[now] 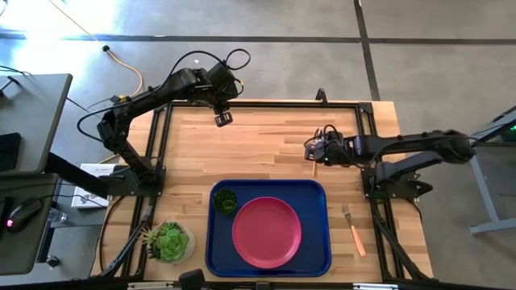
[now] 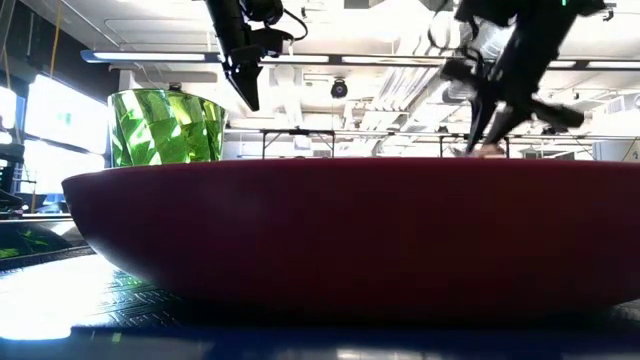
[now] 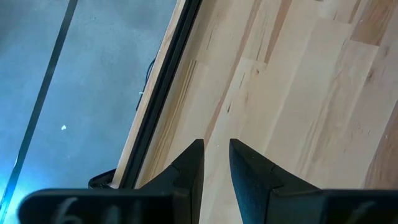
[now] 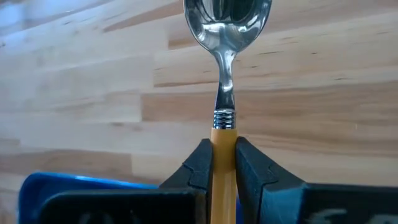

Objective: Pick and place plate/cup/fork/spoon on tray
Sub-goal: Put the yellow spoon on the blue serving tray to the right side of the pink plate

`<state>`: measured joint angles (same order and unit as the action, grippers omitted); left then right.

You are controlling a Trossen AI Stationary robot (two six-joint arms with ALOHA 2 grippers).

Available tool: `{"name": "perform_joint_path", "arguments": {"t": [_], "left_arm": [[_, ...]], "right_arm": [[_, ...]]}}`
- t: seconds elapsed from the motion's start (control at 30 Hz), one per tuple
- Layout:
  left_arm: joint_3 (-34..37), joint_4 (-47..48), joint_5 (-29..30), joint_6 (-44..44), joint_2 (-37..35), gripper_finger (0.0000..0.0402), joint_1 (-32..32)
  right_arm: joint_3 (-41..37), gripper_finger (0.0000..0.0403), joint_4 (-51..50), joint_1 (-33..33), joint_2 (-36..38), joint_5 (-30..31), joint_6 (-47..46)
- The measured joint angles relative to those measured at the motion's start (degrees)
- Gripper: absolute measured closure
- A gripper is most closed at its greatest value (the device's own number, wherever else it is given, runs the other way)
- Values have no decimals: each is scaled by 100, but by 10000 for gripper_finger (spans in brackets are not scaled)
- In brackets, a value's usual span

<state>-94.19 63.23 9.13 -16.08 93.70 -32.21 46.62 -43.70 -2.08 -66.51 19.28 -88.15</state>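
The left jaws (image 1: 223,118) hang over bare wood near the far edge of the bench (image 1: 266,137), well apart from every task thing. In the left wrist view their two dark fingers (image 3: 189,168) stand close with only a thin gap, holding nothing, with the bench's black frame rail running just beside them.

Nearer the front than those jaws, a potted succulent (image 1: 169,241) sits at the front-left corner of the bench, just beside the tray (image 1: 318,258). The dark-blue tray lies at the front middle. In its far-left corner stands the green cup (image 1: 225,201), upright, and the pink plate (image 1: 267,232) lies flat beside it, filling most of the tray; in the low view the plate's red wall (image 2: 340,230) crosses the whole picture, with the cup (image 2: 165,127) rising behind it.

The right jaws (image 1: 314,151) are low over the bench just beyond the tray's far-right corner. They are clamped on the orange handle of the spoon (image 4: 224,93), whose silver bowl points out ahead of the fingertips over the wood; a blue edge of the tray (image 4: 74,186) shows beside the fingers.

The fork (image 1: 353,229) lies flat on the bench to the right of the tray, nearer the front than the right jaws, tines toward them, apart from the tray's rim.
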Motion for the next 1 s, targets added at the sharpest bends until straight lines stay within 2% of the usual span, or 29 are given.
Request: {"name": "perform_joint_path", "arguments": {"t": [0.2,0.47,1.0], "left_arm": [[0,0,2,0,-1,337,0],[0,2,2,3,-1,337,0],[0,-3,2,57,-1,337,0]], "right_arm": [[818,379,-911,578,-235,244,-370],[1531,379,-1584,1444,-935,294,-1269],[1748,379,-1438,2908,-2056,-195,-3590]]}}
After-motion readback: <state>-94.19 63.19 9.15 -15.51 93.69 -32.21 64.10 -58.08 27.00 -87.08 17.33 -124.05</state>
